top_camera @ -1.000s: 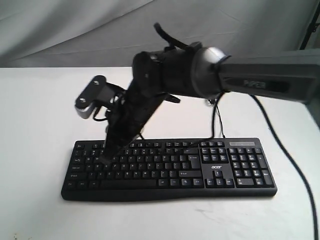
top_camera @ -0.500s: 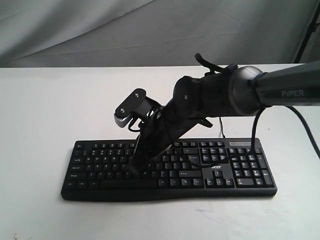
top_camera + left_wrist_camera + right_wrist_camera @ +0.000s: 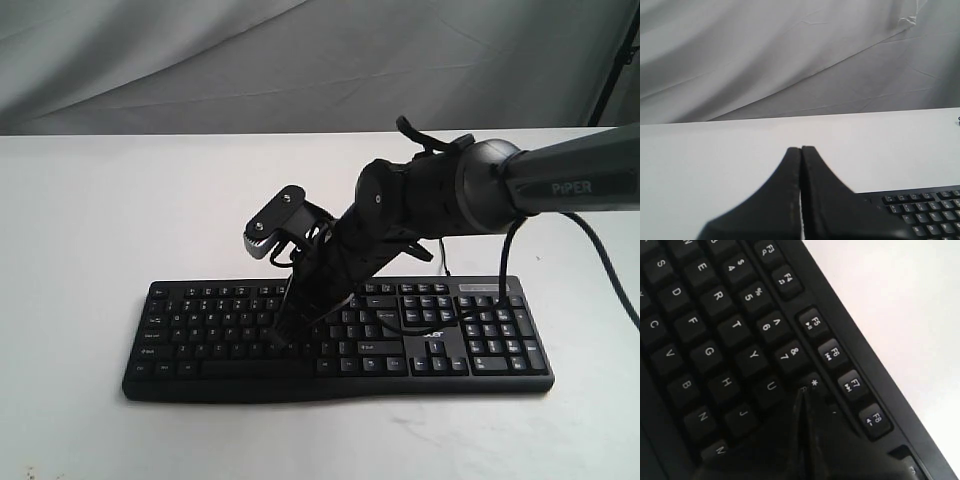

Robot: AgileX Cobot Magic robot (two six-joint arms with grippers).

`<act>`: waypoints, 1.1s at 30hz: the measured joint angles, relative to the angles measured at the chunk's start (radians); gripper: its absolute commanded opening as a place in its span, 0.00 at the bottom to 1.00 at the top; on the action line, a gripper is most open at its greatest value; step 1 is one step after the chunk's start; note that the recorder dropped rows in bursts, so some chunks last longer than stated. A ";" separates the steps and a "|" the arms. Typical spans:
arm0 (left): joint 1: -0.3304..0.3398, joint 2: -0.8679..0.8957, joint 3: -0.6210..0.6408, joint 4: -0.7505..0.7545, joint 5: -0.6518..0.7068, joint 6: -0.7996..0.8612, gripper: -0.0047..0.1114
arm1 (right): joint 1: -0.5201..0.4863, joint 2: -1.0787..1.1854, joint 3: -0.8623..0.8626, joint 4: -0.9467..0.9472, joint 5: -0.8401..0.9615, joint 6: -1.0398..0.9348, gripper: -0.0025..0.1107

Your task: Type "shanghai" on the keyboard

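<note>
Finds the keyboard point(image 3: 200, 345) lying flat along the near part of the white table point(image 3: 90, 220). Reaches down over its middle letter rows with the right gripper point(image 3: 283, 326) clenched empty, one narrow tip for striking a single key, seemingly around H, J, U. Holds the left gripper point(image 3: 801, 150) likewise pinched, off the keyboard's corner, out of the way.
</note>
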 measured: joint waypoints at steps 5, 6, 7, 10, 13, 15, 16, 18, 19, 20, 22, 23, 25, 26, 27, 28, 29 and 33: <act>0.000 0.000 0.000 0.000 0.000 0.000 0.04 | 0.000 0.000 0.000 0.002 0.000 -0.002 0.02; 0.000 0.000 0.000 0.000 0.000 0.000 0.04 | 0.000 0.000 0.000 0.002 0.000 -0.002 0.02; 0.000 0.000 0.000 0.000 0.000 0.000 0.04 | 0.000 0.000 0.000 0.002 0.000 -0.002 0.02; 0.000 0.000 0.000 0.000 0.000 0.000 0.04 | 0.000 0.000 0.000 0.002 0.000 -0.004 0.02; 0.000 0.000 0.000 0.000 0.000 0.000 0.04 | 0.000 0.000 0.000 0.002 0.004 -0.006 0.02; 0.000 0.000 0.000 0.000 0.000 0.000 0.04 | 0.000 -0.002 0.000 0.002 0.010 -0.006 0.02; 0.000 0.000 0.000 0.000 0.000 0.000 0.04 | 0.000 -0.002 0.000 0.002 0.014 -0.006 0.02; 0.000 0.000 0.000 0.000 0.000 0.000 0.04 | 0.000 -0.002 0.000 0.002 0.021 -0.006 0.02; 0.000 0.000 0.000 0.000 0.000 0.000 0.04 | 0.000 -0.002 0.000 0.002 0.023 -0.006 0.02; 0.000 0.000 0.000 0.000 0.000 0.000 0.04 | 0.000 -0.002 0.000 0.002 0.024 -0.006 0.02; 0.000 0.000 0.000 0.000 0.000 0.000 0.04 | 0.002 -0.004 0.000 0.003 0.025 -0.006 0.02; 0.000 0.000 0.000 0.000 0.000 0.000 0.04 | 0.004 -0.004 0.000 0.003 0.026 -0.006 0.02; 0.000 0.000 0.000 0.000 0.000 0.000 0.04 | 0.006 -0.004 0.000 0.003 0.029 -0.008 0.02; 0.000 0.000 0.000 0.000 0.000 0.000 0.04 | 0.006 -0.004 0.000 0.003 0.029 -0.010 0.02; 0.000 0.000 0.000 0.000 0.000 0.000 0.04 | 0.008 -0.004 0.000 0.003 0.029 -0.010 0.02; 0.000 0.000 0.000 0.000 0.000 0.000 0.04 | 0.008 -0.004 0.000 0.003 0.029 -0.010 0.02; 0.000 0.000 0.000 0.000 0.000 0.000 0.04 | 0.008 -0.004 0.002 0.003 0.029 -0.010 0.02; 0.000 0.000 0.000 0.000 0.000 0.000 0.04 | 0.010 -0.013 0.011 0.007 0.025 -0.010 0.02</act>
